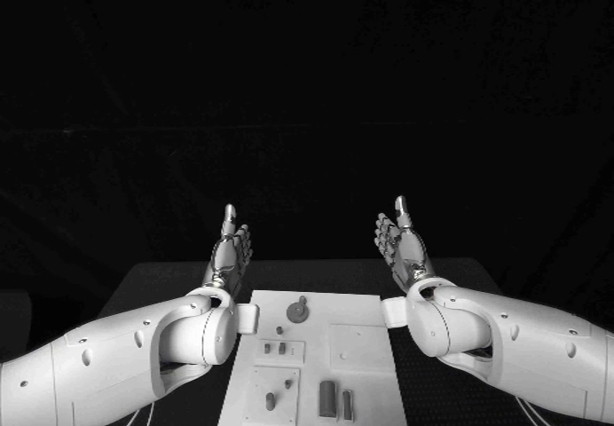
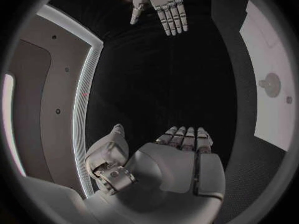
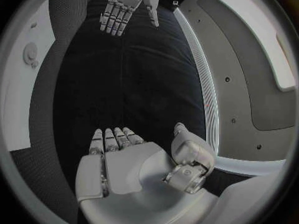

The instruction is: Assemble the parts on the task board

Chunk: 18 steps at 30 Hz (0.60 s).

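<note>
on the black bench (image 1: 153,280), the white task board (image 1: 345,342) is lying centred, carrying small parts (image 1: 327,398). the left hand (image 1: 231,250) and right hand (image 1: 403,247) are hovering beyond it, fingers extended, holding nothing.

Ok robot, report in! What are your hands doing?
Left hand open, empty. Right hand open, empty. Both raised beyond task board; parts untouched. Nothing in the way.

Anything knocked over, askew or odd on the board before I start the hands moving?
Nothing stands out. The task board lies flat and square on the table, with its small parts resting on it. The left hand and right hand hover beyond it, fingers extended, holding nothing.
</note>
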Motion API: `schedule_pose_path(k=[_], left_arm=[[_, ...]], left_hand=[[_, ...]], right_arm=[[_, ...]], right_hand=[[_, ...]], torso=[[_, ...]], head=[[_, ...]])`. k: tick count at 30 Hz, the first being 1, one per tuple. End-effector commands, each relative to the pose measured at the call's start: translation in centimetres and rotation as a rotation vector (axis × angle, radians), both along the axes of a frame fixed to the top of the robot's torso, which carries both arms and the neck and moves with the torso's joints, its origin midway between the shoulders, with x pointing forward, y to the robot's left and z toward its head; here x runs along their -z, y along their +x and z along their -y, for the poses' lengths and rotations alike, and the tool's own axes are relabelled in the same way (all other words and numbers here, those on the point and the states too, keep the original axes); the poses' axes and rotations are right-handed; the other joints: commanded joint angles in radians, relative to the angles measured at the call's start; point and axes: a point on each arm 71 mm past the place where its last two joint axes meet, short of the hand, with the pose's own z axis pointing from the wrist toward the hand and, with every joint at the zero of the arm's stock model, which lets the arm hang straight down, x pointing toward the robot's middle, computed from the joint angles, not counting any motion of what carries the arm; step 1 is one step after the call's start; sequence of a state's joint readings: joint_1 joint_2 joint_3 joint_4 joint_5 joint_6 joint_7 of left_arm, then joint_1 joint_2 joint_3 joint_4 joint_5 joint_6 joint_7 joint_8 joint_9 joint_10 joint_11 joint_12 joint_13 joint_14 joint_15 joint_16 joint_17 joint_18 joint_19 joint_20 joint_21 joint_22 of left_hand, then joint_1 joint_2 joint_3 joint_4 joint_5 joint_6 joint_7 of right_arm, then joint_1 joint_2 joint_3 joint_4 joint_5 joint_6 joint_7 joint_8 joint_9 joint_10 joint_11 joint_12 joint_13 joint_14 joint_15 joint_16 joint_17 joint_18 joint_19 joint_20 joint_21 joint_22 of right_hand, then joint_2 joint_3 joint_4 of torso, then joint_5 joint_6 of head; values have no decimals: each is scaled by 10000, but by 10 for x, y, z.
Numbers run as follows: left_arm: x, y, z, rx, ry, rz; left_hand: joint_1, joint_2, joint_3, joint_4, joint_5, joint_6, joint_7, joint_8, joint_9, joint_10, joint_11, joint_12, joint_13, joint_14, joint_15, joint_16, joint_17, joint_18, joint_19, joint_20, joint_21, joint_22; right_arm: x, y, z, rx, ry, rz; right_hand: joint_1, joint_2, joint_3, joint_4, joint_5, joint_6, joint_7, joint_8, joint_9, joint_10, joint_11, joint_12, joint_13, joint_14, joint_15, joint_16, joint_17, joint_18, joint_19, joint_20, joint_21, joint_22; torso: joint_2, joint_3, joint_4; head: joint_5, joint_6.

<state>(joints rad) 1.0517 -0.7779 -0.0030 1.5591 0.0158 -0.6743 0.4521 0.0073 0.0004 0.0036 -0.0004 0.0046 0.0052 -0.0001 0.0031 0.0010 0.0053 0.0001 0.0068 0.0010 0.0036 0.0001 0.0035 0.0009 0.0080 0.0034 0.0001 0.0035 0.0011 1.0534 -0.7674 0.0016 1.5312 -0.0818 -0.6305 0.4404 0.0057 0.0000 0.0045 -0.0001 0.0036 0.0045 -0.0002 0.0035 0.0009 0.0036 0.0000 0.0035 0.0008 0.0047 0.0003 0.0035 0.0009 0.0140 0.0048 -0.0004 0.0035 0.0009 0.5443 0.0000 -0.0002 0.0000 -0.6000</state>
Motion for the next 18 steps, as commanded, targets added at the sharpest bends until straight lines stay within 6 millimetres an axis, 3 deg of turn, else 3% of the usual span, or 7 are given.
schedule_pose_path(k=[1, 18], left_arm=[[-7, -1, -4, -730, 480, 789], [-7, -1, -4, -730, 480, 789]], left_hand=[[-73, -4, -36, 4, -46, -52, 1, -31, -10, -53, -1, -68, -10, -36, -1, -35, -9, -80, -34, -1, -35, -11], [-73, -4, -36, 4, -46, -52, 1, -31, -10, -53, -1, -68, -10, -36, -1, -35, -9, -80, -34, -1, -35, -11]], right_arm=[[-3, -5, 6, 1253, 24, 228], [-4, -7, 6, 1293, 35, 217]], right_hand=[[-57, 0, -45, 1, -36, -45, 2, -35, -9, -36, 0, -35, -8, -47, -3, -35, -9, -140, -48, 4, -35, -9], [-57, 0, -45, 1, -36, -45, 2, -35, -9, -36, 0, -35, -8, -47, -3, -35, -9, -140, -48, 4, -35, -9]], torso=[[-1, 0, 2], [-1, 0, 2]], head=[[0, 0], [0, 0]])
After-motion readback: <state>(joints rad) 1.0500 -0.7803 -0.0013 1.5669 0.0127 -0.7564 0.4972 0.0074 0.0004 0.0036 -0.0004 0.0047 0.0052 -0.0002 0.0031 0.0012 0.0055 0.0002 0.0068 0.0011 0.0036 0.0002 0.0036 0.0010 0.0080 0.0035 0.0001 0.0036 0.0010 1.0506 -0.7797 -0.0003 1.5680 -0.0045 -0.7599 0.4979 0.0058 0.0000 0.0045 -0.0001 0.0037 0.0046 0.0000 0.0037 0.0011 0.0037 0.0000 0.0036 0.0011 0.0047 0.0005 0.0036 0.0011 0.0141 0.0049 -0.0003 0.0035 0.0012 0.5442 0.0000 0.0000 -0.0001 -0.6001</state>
